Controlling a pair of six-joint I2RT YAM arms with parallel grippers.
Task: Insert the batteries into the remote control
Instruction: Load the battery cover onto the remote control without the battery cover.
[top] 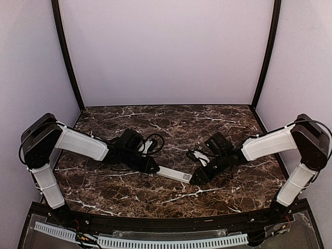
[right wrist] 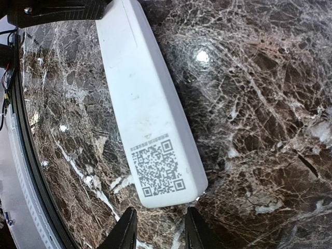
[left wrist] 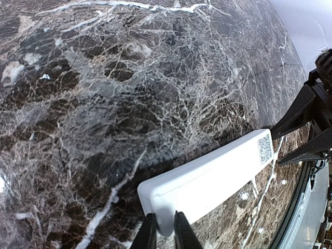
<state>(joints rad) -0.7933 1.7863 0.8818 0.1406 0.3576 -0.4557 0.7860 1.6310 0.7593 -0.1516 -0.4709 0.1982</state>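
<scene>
Remote control lay on the marble table between the two grippers, held at one end only.

In the top view the white bar ran from 10 o'clock to 4 o'clock near the table's front middle. The left gripper was at its 10 o'clock end and the right gripper at its 4 o'clock end, but the fingers were too small there to read. The left wrist view filled that in: its two fingers were drawn close at 6 o'clock, pinching the bar's near end, with the right gripper's dark fingers at 3 o'clock beyond the far end. Only the right wrist view showed the right fingers partly open at 6 o'clock, just short of the end bearing a QR label, which faced up.
</scene>
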